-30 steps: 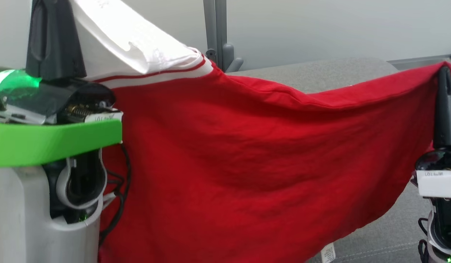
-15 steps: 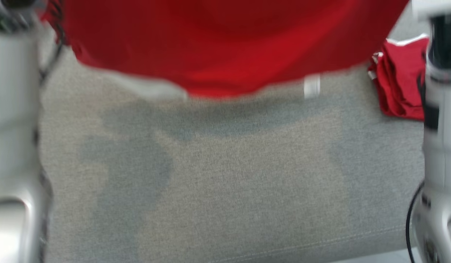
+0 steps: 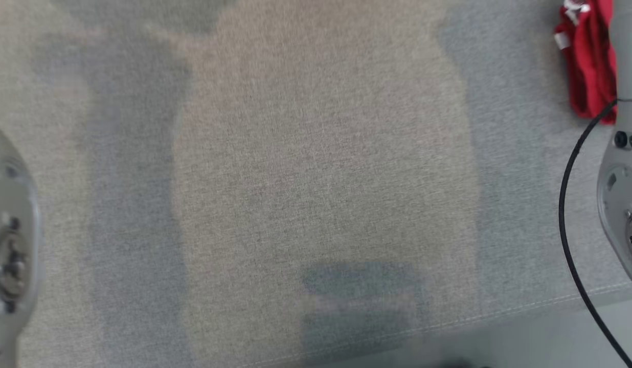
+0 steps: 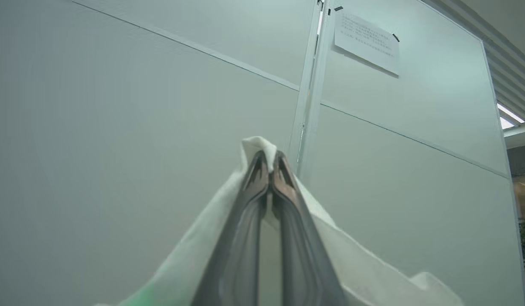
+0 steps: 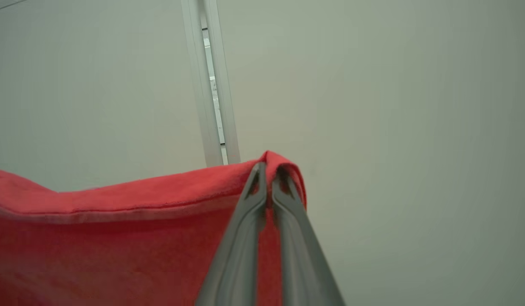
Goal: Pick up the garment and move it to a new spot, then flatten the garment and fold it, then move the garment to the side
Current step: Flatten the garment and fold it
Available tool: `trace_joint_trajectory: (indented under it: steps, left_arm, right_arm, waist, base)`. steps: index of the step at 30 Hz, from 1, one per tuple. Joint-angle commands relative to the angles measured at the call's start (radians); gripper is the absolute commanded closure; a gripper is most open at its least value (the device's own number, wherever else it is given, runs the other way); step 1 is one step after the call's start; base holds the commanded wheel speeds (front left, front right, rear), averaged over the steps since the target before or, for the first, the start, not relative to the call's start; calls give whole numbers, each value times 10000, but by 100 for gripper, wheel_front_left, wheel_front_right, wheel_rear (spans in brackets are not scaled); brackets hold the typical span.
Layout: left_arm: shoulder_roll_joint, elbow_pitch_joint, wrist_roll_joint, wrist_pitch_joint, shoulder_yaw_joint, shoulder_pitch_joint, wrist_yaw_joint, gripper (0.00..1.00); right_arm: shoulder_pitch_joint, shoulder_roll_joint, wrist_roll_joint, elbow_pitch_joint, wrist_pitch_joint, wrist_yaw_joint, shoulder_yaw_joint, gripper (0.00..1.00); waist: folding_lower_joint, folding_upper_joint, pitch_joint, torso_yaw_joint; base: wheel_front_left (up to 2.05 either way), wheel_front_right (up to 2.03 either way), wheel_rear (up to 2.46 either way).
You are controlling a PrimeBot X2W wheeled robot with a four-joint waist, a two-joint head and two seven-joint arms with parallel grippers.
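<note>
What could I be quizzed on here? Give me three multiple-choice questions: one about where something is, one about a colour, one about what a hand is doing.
1. In the head view, where does the red bundle lie on the grey fabric surface?
A. top right corner
B. centre
C. lower left

2. What colour is the part of the garment pinched by the left hand?
A. blue
B. white
C. black

3. How is the right hand?
A. wide open and empty
B. pressed flat on the surface
C. shut on the garment's red edge

Answers:
1 A: it sits beside the pale right arm at the top right.
2 B: white cloth pokes out past the closed fingertips.
3 C: the fingers meet, with red cloth folded over their tips.
</note>
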Motion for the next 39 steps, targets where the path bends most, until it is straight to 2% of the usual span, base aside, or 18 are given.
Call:
trace_joint_trajectory:
  steps: [1,7,11,16,20,24,28,31,33,36,39]
  left_arm:
    - [-41,53,124,22,92,544,-96,100]
    - [-415,-68,387,13,1053,1865,-597,100]
    - [-513,-415,176,10,1654,2545,-755,100]
    - [-548,-815,116,10,1621,2998,-848,100]
    - [-215,-768,192,9,1679,2755,-832,100]
    - [60,-1005,-108,10,1030,2498,-835,100]
    - [517,-1838,-1357,10,24,2704,-836,100]
    - [1197,-2344,-2271,12,-1146,3498,-835,100]
    - [1710,-2643,-2550,11,-1406,4029,-832,100]
    - [1744,-2978,-2805,10,-709,5143,-829,100]
    - [1325,-3372,-2904,10,534,6465,-830,100]
  right_arm:
    - [147,46,5,84,-40,1,-86,100]
    - [944,67,3,421,-45,1,-474,100]
    - [1458,67,248,602,-46,0,-471,100]
    - [1921,41,669,733,-47,1,-83,100]
    - [2215,2,1213,674,-48,0,326,100]
    - [2628,23,1981,452,-48,0,1113,100]
    - [3291,-123,2763,33,-49,0,2076,100]
    - [3957,-439,3244,-257,-49,0,2772,100]
    - [4345,-633,3493,-409,-49,0,3101,100]
    - [4870,-881,3883,-599,-49,0,3326,100]
    - [5371,-1129,4096,-853,-49,-3,3423,100]
  waist:
    - [-3,-1,956,112]
    - [-3,-1,1760,426]
    - [-3,-1,1981,499]
    - [-3,-1,1990,531]
    - [-3,-1,1813,435]
    - [-3,-1,1610,327]
    - [-3,-1,1390,219]
    - [-3,-1,1237,228]
    - [-3,-1,1140,253]
    - [-3,-1,980,314]
    - [-3,-1,796,399]
  base:
    - [0,0,0]
    - [0,0,0]
    - [0,0,0]
    - [0,0,0]
    - [0,0,0]
    - [0,0,0]
    - [0,0,0]
    - [0,0,0]
    - [0,0,0]
    - [0,0,0]
    - [0,0,0]
